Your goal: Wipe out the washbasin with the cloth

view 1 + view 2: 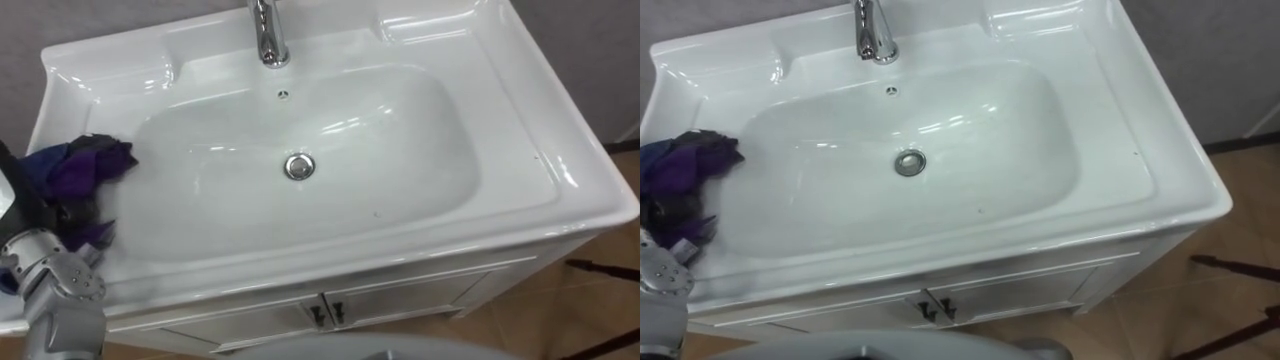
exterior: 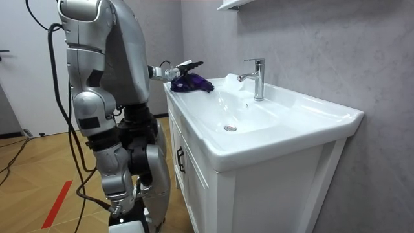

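Cloth, dark purple, bunched on left-hand ledge of basin, one fold reaching edge of bowl. Left hand on top of it, wrist entering from lower left of eye views. Grip state: open; cannot tell whether still moving. Hand half buried in folds; not clutching cloth. Robot standing close at front of cabinet, per room view, left arm reaching to the basin end farthest from that camera.

Bowl white, glossy, no visible dirt or water streaks. Drain at centre, faucet upright at back, both well apart from cloth.

Step judged: left hand open at the cloth on left ledge, not wiping. Cloth not yet down in bowl. Progress impossible to grade from surface alone; assumed early.

Next move, as reckoned: drag cloth off ledge, down left slope, across floor of bowl past drain, on to right wall. Needs steady downward pressure, so as to keep cloth under palm and not leave it behind on slope. Needs path bending with curved wall. Watch for bunched cloth rolling instead of sliding, and for hand meeting faucet on passes along back.
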